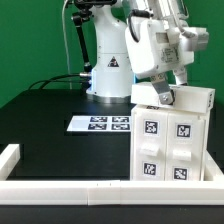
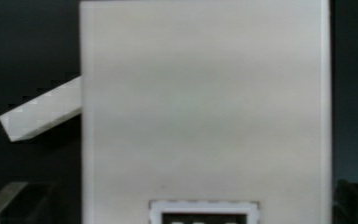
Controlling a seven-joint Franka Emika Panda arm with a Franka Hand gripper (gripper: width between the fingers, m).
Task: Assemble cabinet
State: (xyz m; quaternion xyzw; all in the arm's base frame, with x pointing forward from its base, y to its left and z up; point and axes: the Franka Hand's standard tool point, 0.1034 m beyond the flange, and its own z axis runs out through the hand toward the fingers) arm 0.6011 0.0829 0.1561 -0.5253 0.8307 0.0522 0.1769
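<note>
The arm (image 1: 150, 45) leans from the back of the black table (image 1: 45, 115) and sets the gripper (image 1: 161, 93) at the top of the cabinet (image 1: 168, 148). The cabinet stands upright at the exterior view's right, just behind the low white front rail (image 1: 70, 186); I cannot tell whether the two touch. The face toward the camera carries four square black-and-white tags (image 1: 152, 127), two above and two below. The cabinet's top is about level: the part at the exterior view's right rises no higher than the part under the gripper. The marker board (image 1: 101, 123) lies flat on the table, well apart from the cabinet, toward the exterior view's left. A side rail (image 1: 9, 156) runs along the table's edge at the exterior view's left.

In my wrist view, one plain white panel of the cabinet (image 2: 202, 100) fills most of the picture, with a single tag (image 2: 202, 212) at its edge, too blurred to read. A narrow white piece (image 2: 43, 113) juts out slantwise from the panel's side against the dark table. A finger shows at the cabinet's top in the exterior view; the gripper is spread, not pressed together, but I cannot tell whether it is pinching the cabinet.
</note>
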